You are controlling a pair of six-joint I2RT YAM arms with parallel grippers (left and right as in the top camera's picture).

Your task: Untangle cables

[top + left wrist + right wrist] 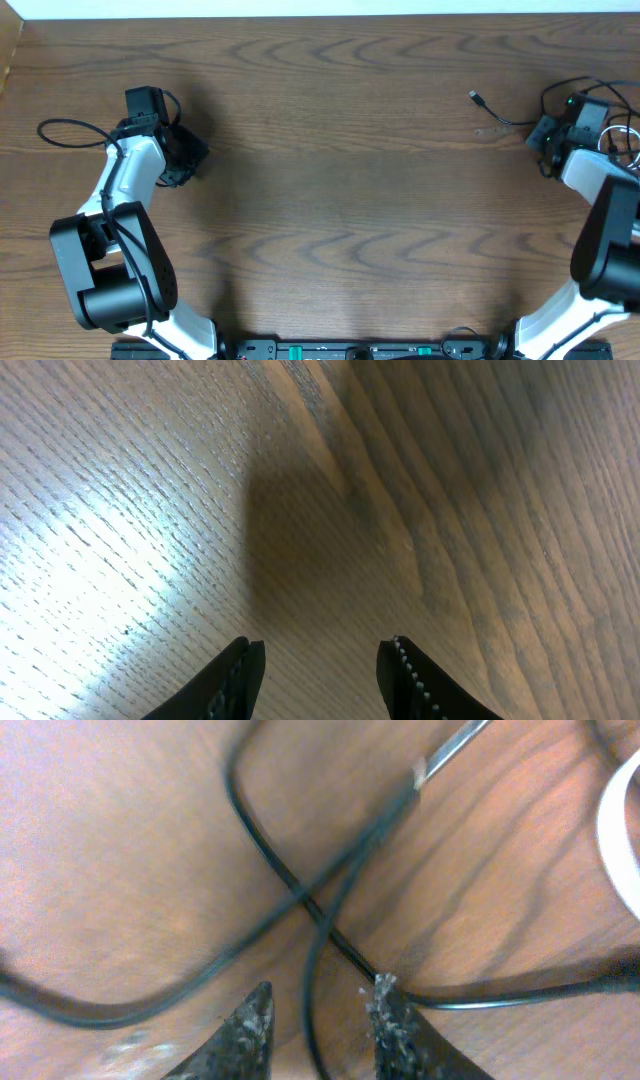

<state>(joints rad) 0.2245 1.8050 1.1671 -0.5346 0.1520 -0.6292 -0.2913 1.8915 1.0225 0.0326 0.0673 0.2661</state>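
Black cable [300, 898] crosses itself at the right end of the surface [330, 180], white cable [610, 830] just beside it. Right tool [322, 1025] is parted with a strand running loose between its fingers, probably lining up a pull. Left tool [322, 665] is parted too, empty and well apart.

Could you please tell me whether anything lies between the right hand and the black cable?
Nothing visible does. In the right wrist view the black cable crosses itself just ahead of the right hand, and one strand runs down between its parted fingertips. The white cable curves off to the side, clear of them.
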